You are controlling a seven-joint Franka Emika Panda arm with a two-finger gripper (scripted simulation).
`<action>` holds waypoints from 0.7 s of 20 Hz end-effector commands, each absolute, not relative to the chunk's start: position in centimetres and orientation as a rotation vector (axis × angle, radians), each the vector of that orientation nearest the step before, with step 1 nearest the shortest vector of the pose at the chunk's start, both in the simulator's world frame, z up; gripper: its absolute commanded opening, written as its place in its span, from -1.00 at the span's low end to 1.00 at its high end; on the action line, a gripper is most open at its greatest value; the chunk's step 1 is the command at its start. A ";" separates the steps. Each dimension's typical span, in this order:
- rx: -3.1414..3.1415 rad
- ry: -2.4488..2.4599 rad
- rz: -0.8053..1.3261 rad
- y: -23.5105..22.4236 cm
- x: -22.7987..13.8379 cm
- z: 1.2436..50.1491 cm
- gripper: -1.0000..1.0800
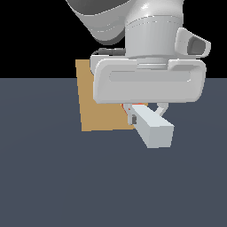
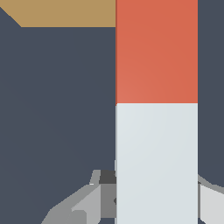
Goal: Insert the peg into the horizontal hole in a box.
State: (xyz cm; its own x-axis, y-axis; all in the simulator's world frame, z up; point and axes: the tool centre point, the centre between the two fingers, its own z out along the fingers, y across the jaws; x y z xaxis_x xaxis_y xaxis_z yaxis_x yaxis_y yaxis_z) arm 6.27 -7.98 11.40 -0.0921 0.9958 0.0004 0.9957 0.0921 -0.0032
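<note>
So the jaws (image 1: 145, 111) are closed in on the peg (image 1: 153, 128), one finger (image 1: 131, 116) on each side of it, gripping somewhere around the pale half, though the white gripper body (image 1: 148, 82) covers most of the contact in the exterior view, so I can't say exactly where they pinch. In the wrist view you get a much better look: the peg (image 2: 156, 109) runs straight away from the camera, pale grey-white half nearest the fingers (image 2: 87, 205), orange-red half beyond, with a clean line where the colours meet. The peg is held level and off the surface (image 1: 53, 177), with its pale end sticking out toward the exterior camera and a bit toward the exterior view's right. Only a sliver of orange shows in that view, right under the gripper body next to the box (image 1: 99, 111). The box is the tan block sitting on the dark surface behind the gripper, more toward the exterior view's left, and its front face is partly hidden by the hand. In the wrist view the box (image 2: 65, 12) is just a tan strip at the far end, beside the orange tip. Honestly can't tell if the tip is touching it or already inside, since the frame cuts it off. The hole itself isn't visible in either view. Above it all is the big grey-white arm (image 1: 133, 22).
</note>
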 end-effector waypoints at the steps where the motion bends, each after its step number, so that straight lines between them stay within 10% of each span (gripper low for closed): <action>1: -2.115 -2.320 0.003 -8.0 6.3 11.4 -1.00; 14: -2.114 -2.323 0.001 -5.9 6.0 11.6 -1.00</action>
State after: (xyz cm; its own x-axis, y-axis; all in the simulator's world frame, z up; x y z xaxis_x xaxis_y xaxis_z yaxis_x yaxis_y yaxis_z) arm 6.02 -7.03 11.39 -0.0889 0.9960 -0.0023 0.9960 0.0889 -0.0040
